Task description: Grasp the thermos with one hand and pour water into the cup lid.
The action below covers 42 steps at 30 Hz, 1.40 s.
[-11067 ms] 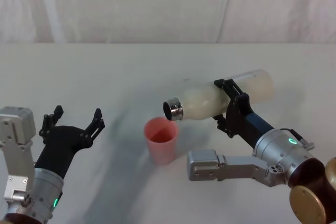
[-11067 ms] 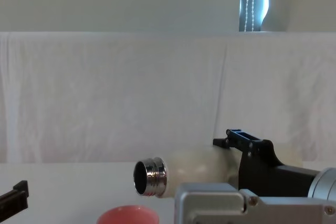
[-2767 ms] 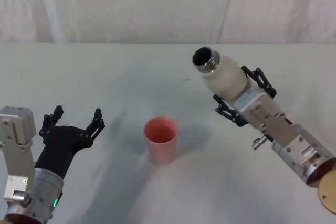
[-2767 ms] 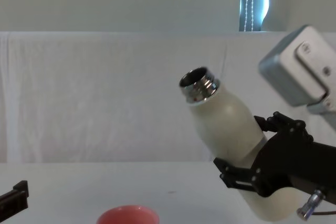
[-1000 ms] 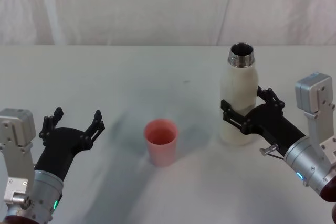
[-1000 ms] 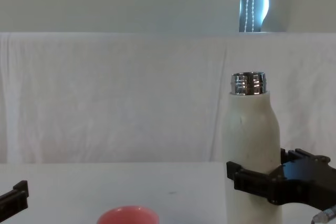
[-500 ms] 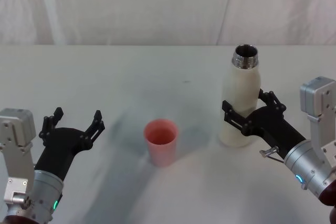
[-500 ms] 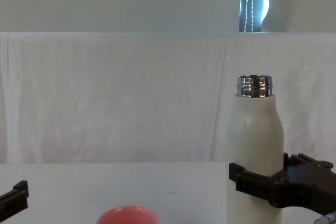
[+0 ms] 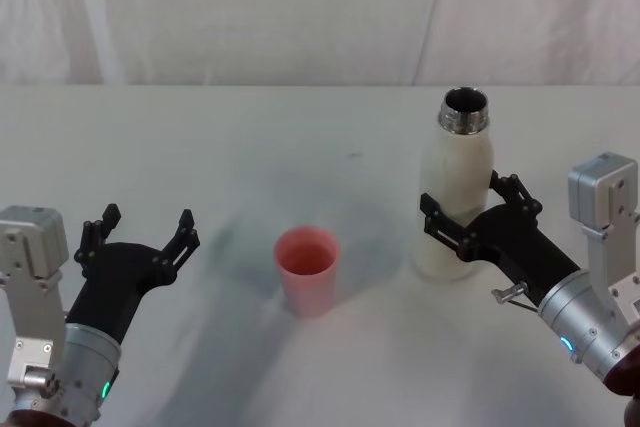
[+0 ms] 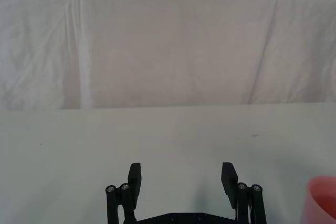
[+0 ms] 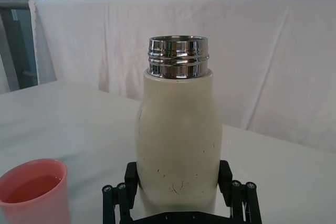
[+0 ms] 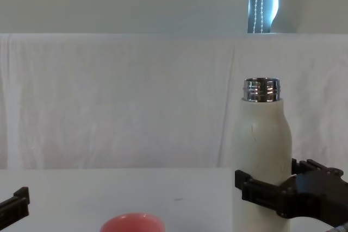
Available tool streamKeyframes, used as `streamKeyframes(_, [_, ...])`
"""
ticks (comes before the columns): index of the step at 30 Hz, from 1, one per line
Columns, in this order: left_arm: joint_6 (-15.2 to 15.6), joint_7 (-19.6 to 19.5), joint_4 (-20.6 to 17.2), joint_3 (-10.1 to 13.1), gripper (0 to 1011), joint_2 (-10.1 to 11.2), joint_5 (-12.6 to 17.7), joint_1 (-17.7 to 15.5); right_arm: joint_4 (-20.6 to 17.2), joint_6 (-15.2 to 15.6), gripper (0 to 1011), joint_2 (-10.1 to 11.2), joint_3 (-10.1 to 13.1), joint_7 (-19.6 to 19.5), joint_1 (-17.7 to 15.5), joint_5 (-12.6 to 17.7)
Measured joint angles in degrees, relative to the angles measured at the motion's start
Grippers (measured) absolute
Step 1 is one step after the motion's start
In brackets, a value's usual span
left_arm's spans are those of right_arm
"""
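The cream-white thermos (image 9: 455, 162) stands upright on the table at the right, its open steel neck pointing up. My right gripper (image 9: 468, 197) is shut on its lower body, one black finger on each side, as the right wrist view shows (image 11: 177, 174). The pink cup lid (image 9: 307, 265) sits in the middle of the table, left of the thermos, and holds some liquid (image 11: 31, 190). My left gripper (image 9: 140, 232) hovers open at the near left, well apart from the cup lid. In the chest view the thermos (image 12: 261, 134) rises above the cup lid's rim (image 12: 132, 223).
The table has a bare white top, and a white draped backdrop (image 9: 250, 7) hangs along its far edge. There is open table between the cup lid and my left gripper.
My right gripper swung the thermos from lying tilted over the cup lid back to upright and set it down on the right. The left gripper has not moved.
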Motion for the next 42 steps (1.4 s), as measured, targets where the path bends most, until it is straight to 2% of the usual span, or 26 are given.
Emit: streamKeyframes(42, [0.0, 0.0, 0.0, 0.0, 1001, 0.0, 0.0, 0.0, 0.9, -0.4, 946, -0.4, 0.0, -0.2, -0.1, -0.1])
